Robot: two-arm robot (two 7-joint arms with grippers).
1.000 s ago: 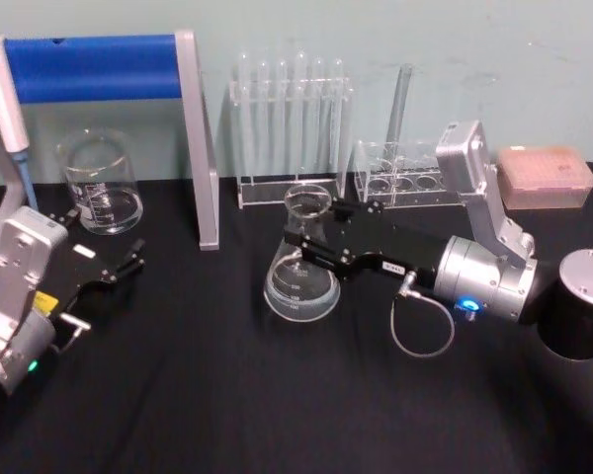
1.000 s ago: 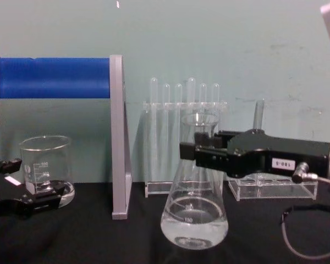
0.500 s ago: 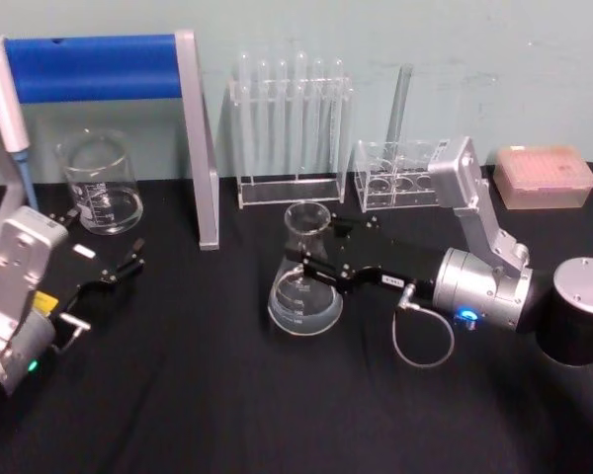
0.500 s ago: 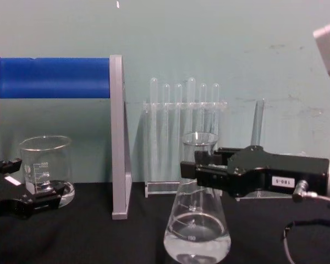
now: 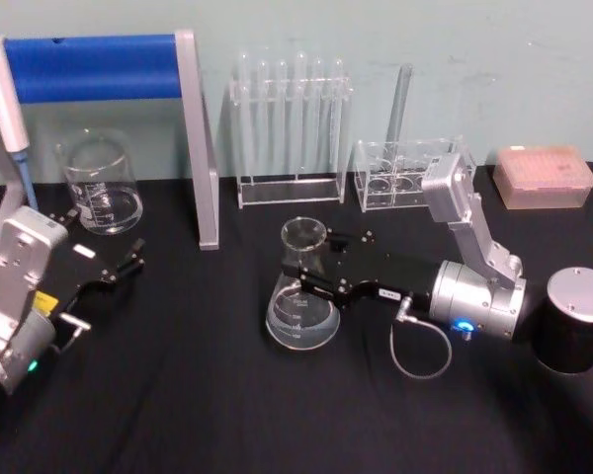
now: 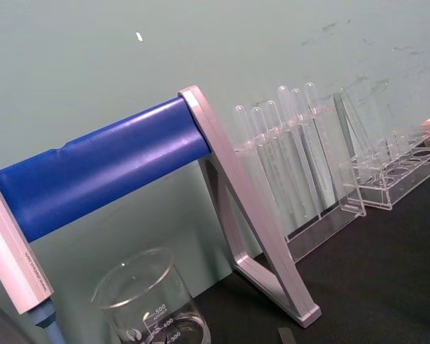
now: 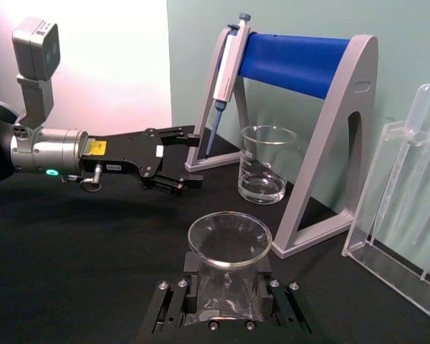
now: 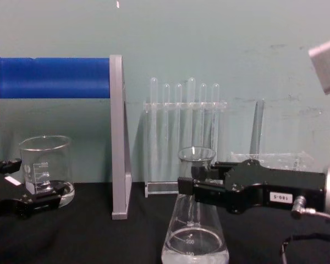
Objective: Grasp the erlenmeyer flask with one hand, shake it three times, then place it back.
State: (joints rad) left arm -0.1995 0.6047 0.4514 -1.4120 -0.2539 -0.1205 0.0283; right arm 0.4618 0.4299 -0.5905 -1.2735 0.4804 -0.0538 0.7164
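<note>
Erlenmeyer flask (image 5: 301,306): stood upright near the middle of the black bench (image 5: 227,395), with clear liquid in its wide base. Whether the base touched the bench could not be told.
Right tool (image 5: 313,270): reached in from the right, jaws clamped on the flask's neck just under the rim.
Left tool (image 5: 121,269): sat at the left, jaws spread wide, holding nothing.
Far side: a beaker (image 5: 101,188) far left and a test tube rack (image 5: 289,128) behind the flask.

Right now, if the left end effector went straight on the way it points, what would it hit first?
Probably the beaker: the left end effector points diagonally toward it, and it stands just ahead of the open fingers. Depth is unclear, so it might hit the grey stand leg instead.
</note>
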